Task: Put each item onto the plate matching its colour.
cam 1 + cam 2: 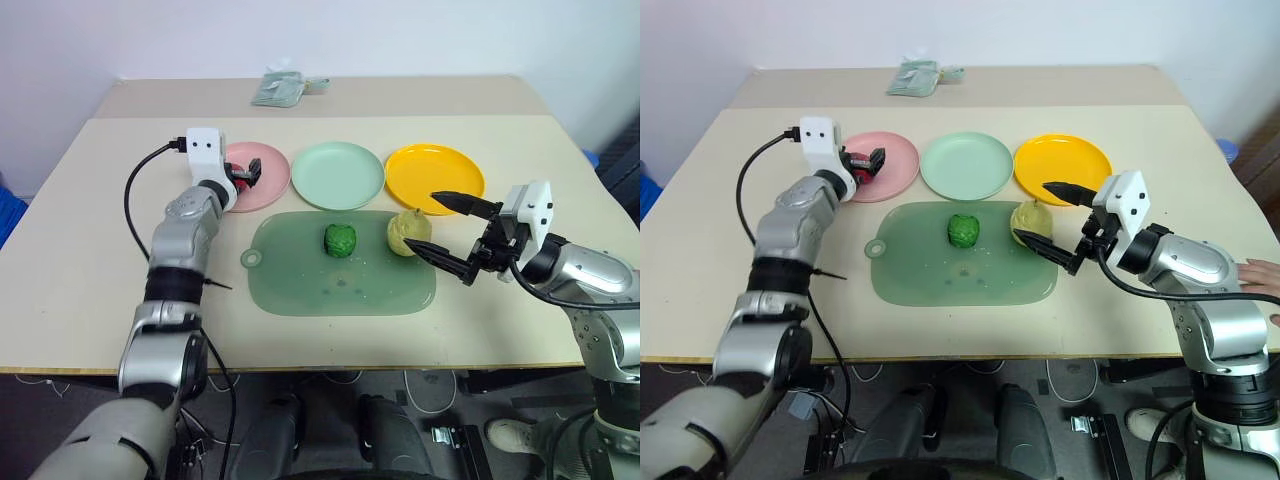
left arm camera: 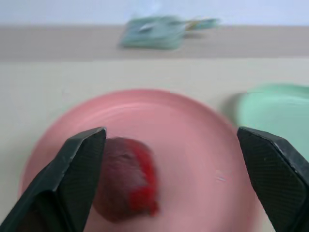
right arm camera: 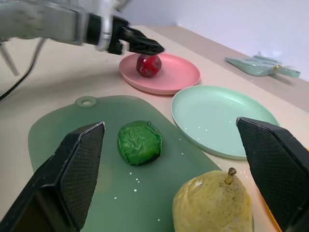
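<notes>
The dark red fruit [image 2: 128, 179] lies on the pink plate [image 1: 268, 168]. My left gripper [image 2: 176, 159] hovers level over that plate, open, with the fruit close beside one finger [image 2: 79, 169]. The bumpy green fruit [image 1: 340, 240] and the pale yellow pear-like fruit [image 1: 405, 235] rest on the translucent green mat [image 1: 300, 285]. My right gripper [image 1: 425, 222] is open, its two fingers spread to either side of the yellow fruit [image 3: 212, 208]; I see no contact. The mint green plate [image 1: 338, 174] and the orange-yellow plate [image 1: 434, 178] hold nothing.
A pale green packet [image 1: 280, 90] lies at the table's far edge. A black cable [image 1: 135, 190] loops off my left arm above the table. A person's hand [image 1: 1265, 275] rests at the table's right edge.
</notes>
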Available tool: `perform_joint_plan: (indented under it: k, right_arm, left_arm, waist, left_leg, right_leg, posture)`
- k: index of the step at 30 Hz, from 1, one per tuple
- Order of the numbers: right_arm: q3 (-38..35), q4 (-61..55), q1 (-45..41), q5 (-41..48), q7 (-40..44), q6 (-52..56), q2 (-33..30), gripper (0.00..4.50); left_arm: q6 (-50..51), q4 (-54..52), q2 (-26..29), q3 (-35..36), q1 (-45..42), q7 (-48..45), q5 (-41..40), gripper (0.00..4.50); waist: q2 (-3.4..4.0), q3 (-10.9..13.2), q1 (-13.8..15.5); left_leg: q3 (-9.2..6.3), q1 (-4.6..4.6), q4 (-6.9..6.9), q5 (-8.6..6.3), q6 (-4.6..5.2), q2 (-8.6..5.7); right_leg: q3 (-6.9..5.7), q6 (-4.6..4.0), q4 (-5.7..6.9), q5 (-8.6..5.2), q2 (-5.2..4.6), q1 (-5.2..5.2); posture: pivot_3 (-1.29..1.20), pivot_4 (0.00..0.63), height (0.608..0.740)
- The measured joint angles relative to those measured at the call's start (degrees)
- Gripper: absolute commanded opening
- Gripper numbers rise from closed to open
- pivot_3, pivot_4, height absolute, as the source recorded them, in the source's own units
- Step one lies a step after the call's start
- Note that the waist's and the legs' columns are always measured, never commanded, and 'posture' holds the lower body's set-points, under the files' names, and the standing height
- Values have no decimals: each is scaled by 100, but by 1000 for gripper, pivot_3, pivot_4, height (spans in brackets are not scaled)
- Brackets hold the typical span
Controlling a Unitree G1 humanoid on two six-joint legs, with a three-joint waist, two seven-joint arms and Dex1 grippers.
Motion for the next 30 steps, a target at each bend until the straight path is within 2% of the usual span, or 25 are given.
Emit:
perform_joint_plan:
  k: [5, 8, 9, 11, 13, 19, 22, 27, 30]
  right_arm:
    - [-4, -143, 8, 29, -97, 87, 4, 4500]
    - [50, -269, -20, 71, -174, 199, 26, 4500]
    - [97, -274, -46, 66, -220, 231, 47, 4500]
    - [375, -312, -208, -49, -434, 327, 211, 4500]
    - [666, -234, -290, -322, -662, 400, 291, 4500]
    - [1347, -78, -579, -656, -784, 475, 638, 4500]
    - [1554, 115, -875, -818, -810, 465, 819, 4500]
    - [1800, 428, -1168, -1026, -763, 382, 1033, 4500]
    - [1897, 614, -1250, -1199, -699, 290, 1046, 4500]
  left_arm:
    - [1109, -2221, 206, -204, 930, -698, -730, 4447]
    - [1213, -3027, 651, -196, 1669, -1337, -1118, 4447]
    - [1082, -3105, 772, -178, 1869, -1539, -1139, 4447]
    - [127, -3248, 1368, -75, 2787, -2493, -1126, 4447]
    - [-8, -3238, 1793, 217, 3413, -3252, -1427, 4447]
    - [-489, -3251, 2689, 941, 4113, -4666, -1867, 4447]
    - [-625, -3298, 2857, 1076, 4385, -4972, -1923, 4447]
    - [-560, -3631, 2883, 1249, 4533, -4949, -2126, 4447]
    - [-577, -3828, 2909, 1330, 4915, -5007, -2185, 4447]
  waist:
    - [2, -1, 24]
    - [7, -4, -21]
    - [7, -4, -24]
    - [9, -5, -135]
    - [11, -4, -142]
    - [9, -1, -112]
    - [10, -1, -123]
    - [10, 0, -114]
    - [11, 0, -138]
  left_leg:
    - [0, 2, 4, 1, -2, 2]
    - [2, 4, -2, 1, -2, 7]
    - [2, 4, -2, 1, -3, 9]
    - [10, 7, -13, 0, -6, 15]
    - [8, 5, -15, 0, -6, 17]
    - [4, -1, -2, -4, -3, 11]
    - [4, -1, -6, -5, -2, 13]
    - [2, -1, -6, -5, -2, 14]
    - [5, -1, -12, -5, -2, 14]
  right_leg:
    - [0, -3, 0, 0, 1, 3]
    - [3, -6, 0, -2, 0, 1]
    - [2, -8, 0, -3, 1, 0]
    - [8, -32, -1, -13, 0, -4]
    - [7, -39, 0, -17, -1, -10]
    - [0, -44, -16, -20, -11, 1]
    - [0, -44, -15, -20, -9, -4]
    - [0, -43, -13, -20, -8, -3]
    - [2, -43, -13, -20, -7, -8]
  posture:
    - [0, 150, 740]
    - [0, 150, 740]
    - [0, 150, 740]
    - [0, 150, 740]
    - [0, 150, 740]
    - [0, 150, 740]
    - [0, 150, 740]
    - [0, 150, 740]
    - [0, 150, 740]
